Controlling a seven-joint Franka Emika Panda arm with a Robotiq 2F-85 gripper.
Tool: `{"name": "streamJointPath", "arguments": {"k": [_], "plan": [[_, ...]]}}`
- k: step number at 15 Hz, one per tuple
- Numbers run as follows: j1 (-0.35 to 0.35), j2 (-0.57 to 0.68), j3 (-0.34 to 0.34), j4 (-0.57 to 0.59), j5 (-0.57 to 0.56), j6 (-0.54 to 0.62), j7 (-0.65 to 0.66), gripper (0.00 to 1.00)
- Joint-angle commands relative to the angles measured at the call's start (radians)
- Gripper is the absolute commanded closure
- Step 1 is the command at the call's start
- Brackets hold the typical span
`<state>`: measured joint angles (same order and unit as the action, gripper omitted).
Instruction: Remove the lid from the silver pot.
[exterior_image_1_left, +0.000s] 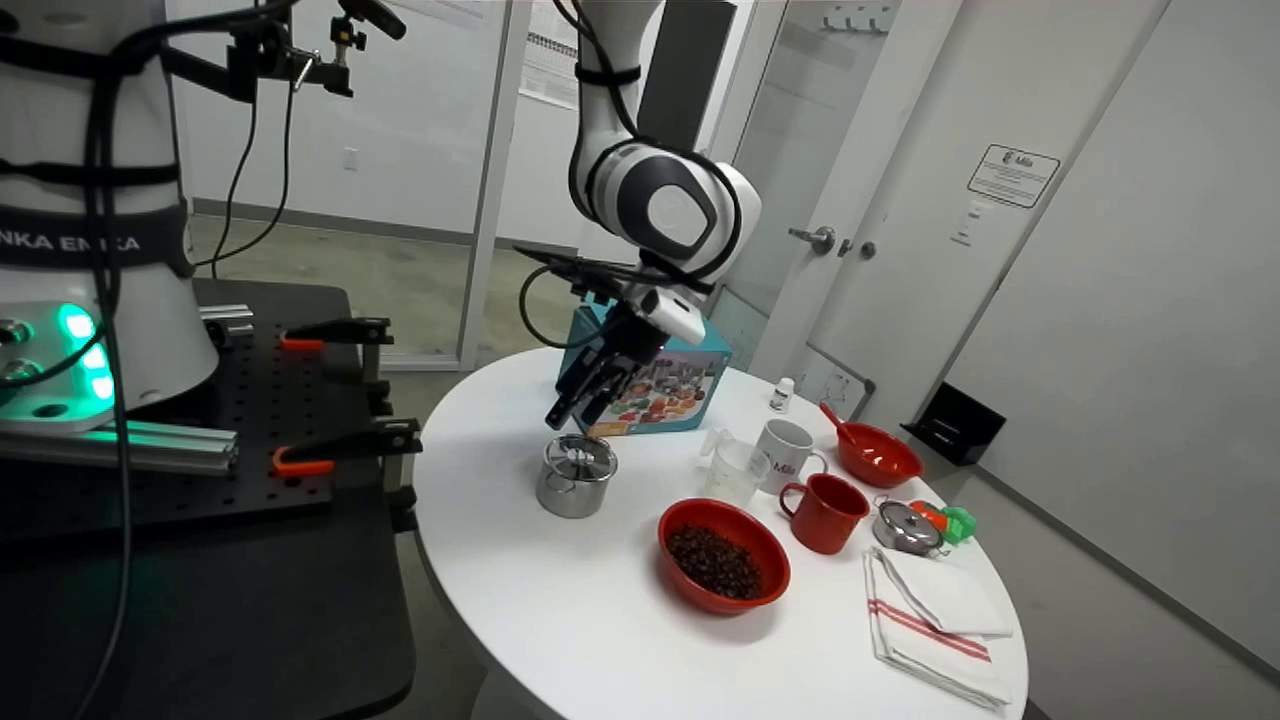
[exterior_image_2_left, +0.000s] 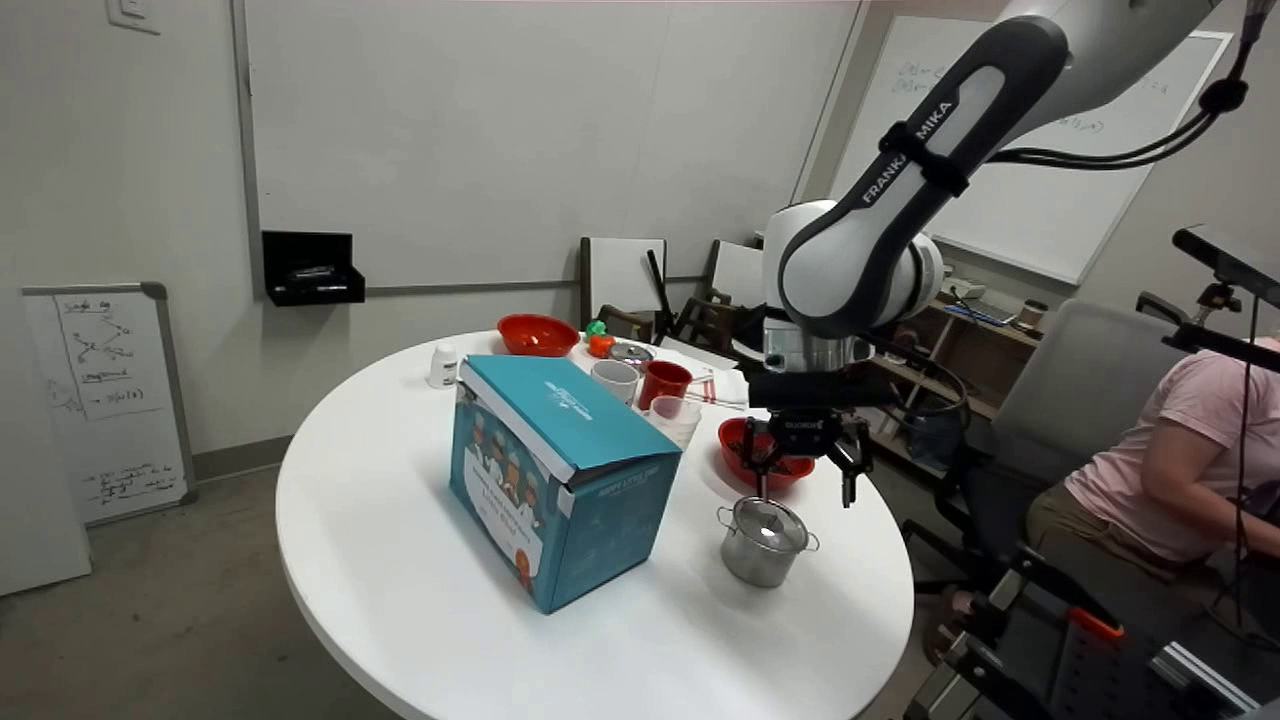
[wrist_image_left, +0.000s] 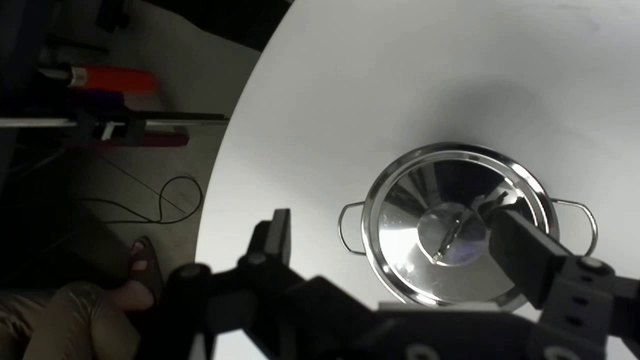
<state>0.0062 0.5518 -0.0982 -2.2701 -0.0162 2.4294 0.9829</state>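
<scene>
The gripper (exterior_image_2_left: 805, 496) is observed with fingers parted, close above the silver pot (exterior_image_2_left: 755, 565); the lid (exterior_image_2_left: 768, 522) is seated on the pot's mouth; in the wrist view one finger overlies the lid and the other the table (wrist_image_left: 340, 120) to its left; contact with the lid cannot be told. In an exterior view the pot stands upright toward the far left of the table; the red bowl (exterior_image_1_left: 690, 590) of dark pieces (exterior_image_1_left: 714, 562) sits nearer and to its right; the teal box (exterior_image_1_left: 680, 392) stands farther off, also to the right.
</scene>
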Motion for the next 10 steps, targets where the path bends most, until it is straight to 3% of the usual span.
{"name": "streamJointPath", "arguments": {"k": [1, 10], "plan": [[0.027, 0.004, -0.017, -0.007, 0.052, 0.031, 0.006, 0.00], [0.041, 0.000, -0.037, -0.046, 0.123, 0.145, 0.075, 0.00]]}}
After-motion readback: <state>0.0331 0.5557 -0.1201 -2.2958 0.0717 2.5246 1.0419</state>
